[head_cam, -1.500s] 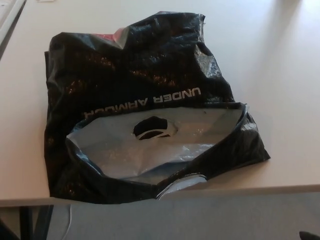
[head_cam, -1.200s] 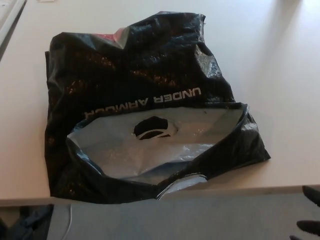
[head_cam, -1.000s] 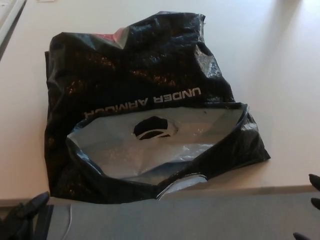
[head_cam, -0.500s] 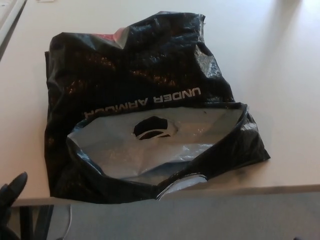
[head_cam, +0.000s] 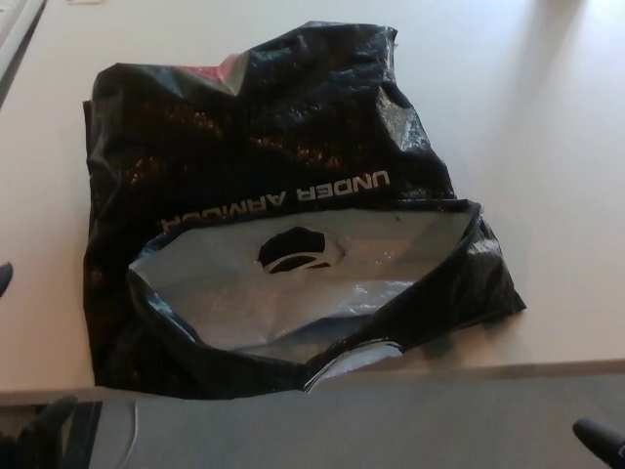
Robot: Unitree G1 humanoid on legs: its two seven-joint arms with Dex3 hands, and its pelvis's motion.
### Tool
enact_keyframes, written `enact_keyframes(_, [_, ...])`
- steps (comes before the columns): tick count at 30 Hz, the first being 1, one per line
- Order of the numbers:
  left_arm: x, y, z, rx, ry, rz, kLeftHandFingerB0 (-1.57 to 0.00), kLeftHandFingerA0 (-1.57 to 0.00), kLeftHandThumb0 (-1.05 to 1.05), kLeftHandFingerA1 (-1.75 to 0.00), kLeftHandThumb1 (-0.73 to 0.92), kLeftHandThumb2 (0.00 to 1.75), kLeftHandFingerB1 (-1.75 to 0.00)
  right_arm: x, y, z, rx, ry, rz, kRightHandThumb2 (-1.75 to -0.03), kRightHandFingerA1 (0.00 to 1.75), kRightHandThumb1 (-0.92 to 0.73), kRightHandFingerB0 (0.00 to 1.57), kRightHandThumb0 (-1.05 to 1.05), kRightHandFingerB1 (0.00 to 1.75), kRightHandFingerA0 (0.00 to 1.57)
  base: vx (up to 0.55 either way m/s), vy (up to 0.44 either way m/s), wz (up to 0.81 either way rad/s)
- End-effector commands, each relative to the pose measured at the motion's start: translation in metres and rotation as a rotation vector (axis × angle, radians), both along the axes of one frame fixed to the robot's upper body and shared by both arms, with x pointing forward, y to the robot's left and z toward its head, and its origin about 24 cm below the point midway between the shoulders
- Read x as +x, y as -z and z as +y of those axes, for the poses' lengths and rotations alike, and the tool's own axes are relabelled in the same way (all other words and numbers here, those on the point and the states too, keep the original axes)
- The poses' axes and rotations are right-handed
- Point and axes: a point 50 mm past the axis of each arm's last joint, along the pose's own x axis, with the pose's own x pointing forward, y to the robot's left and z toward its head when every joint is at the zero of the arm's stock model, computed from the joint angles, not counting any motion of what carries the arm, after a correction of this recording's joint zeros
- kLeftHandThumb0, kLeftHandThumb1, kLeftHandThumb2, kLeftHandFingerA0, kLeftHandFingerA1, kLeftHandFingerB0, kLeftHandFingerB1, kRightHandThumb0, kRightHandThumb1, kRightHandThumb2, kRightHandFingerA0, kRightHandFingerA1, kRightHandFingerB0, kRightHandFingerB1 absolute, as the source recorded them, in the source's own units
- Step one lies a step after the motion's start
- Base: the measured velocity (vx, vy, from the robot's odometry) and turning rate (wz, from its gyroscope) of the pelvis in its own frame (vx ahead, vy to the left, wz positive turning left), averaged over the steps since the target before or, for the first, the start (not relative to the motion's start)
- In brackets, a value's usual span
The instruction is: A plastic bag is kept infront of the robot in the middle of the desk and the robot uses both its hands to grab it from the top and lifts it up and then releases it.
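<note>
A black plastic bag point(head_cam: 283, 147) with white "UNDER ARMOUR" lettering lies crumpled in the middle of the beige desk point(head_cam: 547, 195). Its mouth faces me and gapes open, showing the grey inside point(head_cam: 244, 293) and an oval handle hole point(head_cam: 296, 251). Something red peeks out at the bag's far edge point(head_cam: 220, 68). A dark sliver of my left hand point(head_cam: 4, 277) shows at the left border, level with the bag's mouth and apart from it, and another dark part of the hand shows at the bottom left by the desk edge. A small dark tip of my right hand point(head_cam: 598, 438) shows at the bottom right, below the desk edge and away from the bag.
The desk's front edge point(head_cam: 488, 371) runs just under the bag, whose near lip slightly overhangs it. Grey floor point(head_cam: 342, 430) lies below. A dark shape point(head_cam: 49, 425) sits under the desk at the bottom left. A pale strip point(head_cam: 15, 24) borders the desk's far left.
My left hand has risen along the left border, from below the desk edge to the height of the bag's mouth. A tip of my right hand has reappeared at the bottom right. The bag has not moved.
</note>
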Motion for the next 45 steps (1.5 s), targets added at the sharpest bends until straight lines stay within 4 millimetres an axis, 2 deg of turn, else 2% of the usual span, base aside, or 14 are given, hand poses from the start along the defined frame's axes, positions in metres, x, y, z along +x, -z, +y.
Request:
enact_keyframes(1, [0.025, 0.017, 0.017, 0.079, -0.08, 0.124, -0.11, -0.06, -0.35, -0.25, 0.44, 0.56, -0.25, 0.013, 0.004, -0.004, -0.074, 0.038, 0.018, -0.54, 0.39, -0.37, 0.0, -0.61, 0.21, 0.2, 0.0, 0.0, 0.0])
enact_keyframes(6, [0.037, 0.032, 0.017, 0.165, -0.061, 0.204, -0.08, -0.04, -0.45, -0.24, 0.46, 0.58, -0.23, 0.028, 0.013, -0.011, -0.052, 0.046, 0.069, -0.73, 0.48, -0.34, 0.01, -0.57, 0.15, 0.19, 0.0, 0.0, 0.0])
enact_keyframes(7, [0.034, 0.034, 0.021, 0.142, -0.075, 0.218, -0.08, -0.04, -0.43, -0.23, 0.46, 0.58, -0.23, 0.037, 0.017, -0.009, -0.04, 0.033, 0.081, -0.52, 0.38, -0.4, 0.02, -0.56, 0.24, 0.27, 0.0, 0.0, 0.0])
enact_keyframes(8, [0.034, 0.038, 0.023, 0.123, -0.07, 0.253, -0.02, 0.0, -0.48, -0.26, 0.33, 0.73, -0.28, 0.047, 0.022, -0.01, -0.029, 0.034, 0.112, -0.78, 0.48, -0.14, 0.0, -0.31, 0.5, 0.03, 0.0, 0.0, 0.0])
enact_keyframes(13, [0.036, 0.05, 0.018, 0.049, -0.058, 0.303, -0.06, -0.01, -0.51, -0.25, 0.49, 0.55, -0.25, 0.063, 0.028, -0.015, -0.014, 0.049, 0.172, -0.54, 0.39, -0.41, 0.03, -0.55, 0.23, 0.28, 0.0, 0.0, 0.0])
enact_keyframes(14, [0.034, 0.054, 0.018, 0.021, -0.065, 0.308, -0.07, -0.05, -0.43, -0.23, 0.46, 0.57, -0.23, 0.069, 0.03, -0.015, 0.005, 0.059, 0.192, -0.81, 0.48, -0.2, 0.0, -0.32, 0.49, 0.04, 0.02, -0.001, 0.06])
enact_keyframes(16, [0.03, 0.06, 0.019, -0.027, -0.077, 0.323, -0.02, 0.0, -0.49, -0.29, 0.32, 0.73, -0.29, 0.078, 0.034, -0.013, 0.039, 0.073, 0.215, -0.55, 0.41, -0.43, 0.08, -0.54, 0.23, 0.32, 0.0, 0.0, 0.0])
enact_keyframes(21, [0.021, 0.071, 0.022, -0.079, -0.096, 0.368, -0.08, -0.07, -0.46, -0.22, 0.45, 0.58, -0.22, 0.099, 0.042, -0.007, 0.083, 0.091, 0.255, -0.55, 0.4, -0.42, 0.08, -0.49, 0.22, 0.28, 0.0, 0.0, 0.0])
enact_keyframes(37, [0.04, 0.06, -0.001, -0.137, -0.038, 0.299, 0.0, -0.01, -0.38, -0.42, 0.31, 0.75, -0.36, 0.161, 0.044, 0.021, 0.393, 0.195, 0.376, -0.69, 0.45, -0.37, 0.05, -0.55, 0.28, 0.23, 0.0, 0.0, 0.0])
enact_keyframes(38, [0.042, 0.059, -0.002, -0.126, -0.033, 0.291, -0.08, -0.12, -0.4, -0.27, 0.48, 0.54, -0.25, 0.162, 0.047, 0.02, 0.447, 0.222, 0.383, -0.68, 0.45, -0.37, 0.06, -0.53, 0.27, 0.23, 0.0, 0.0, 0.0])
enact_keyframes(40, [0.048, 0.054, -0.005, -0.086, -0.014, 0.271, 0.0, 0.0, -0.25, -0.49, 0.4, 0.9, -0.48, 0.162, 0.052, 0.018, 0.509, 0.256, 0.384, -0.87, 0.48, -0.34, 0.0, -0.29, 0.49, 0.02, 0.0, 0.0, 0.0])
enact_keyframes(41, [0.05, 0.052, -0.006, -0.065, 0.0, 0.26, 0.0, 0.0, -0.25, -0.49, 0.4, 0.9, -0.48, 0.161, 0.054, 0.017, 0.511, 0.268, 0.387, -0.87, 0.48, -0.34, 0.0, -0.29, 0.49, 0.02, 0.0, 0.0, 0.0])
enact_keyframes(42, [0.053, 0.051, -0.006, -0.061, 0.001, 0.253, -0.1, -0.12, -0.34, -0.29, 0.46, 0.56, -0.23, 0.162, 0.054, 0.016, 0.503, 0.271, 0.387, -0.88, 0.48, -0.34, 0.0, -0.3, 0.49, 0.01, 0.0, 0.0, 0.0])
enact_keyframes(45, [0.058, 0.048, -0.007, -0.043, 0.005, 0.245, -0.1, -0.1, -0.41, -0.27, 0.45, 0.59, -0.27, 0.162, 0.059, 0.015, 0.488, 0.275, 0.396, -0.87, 0.49, -0.32, 0.0, -0.3, 0.49, 0.02, 0.0, 0.0, 0.0])
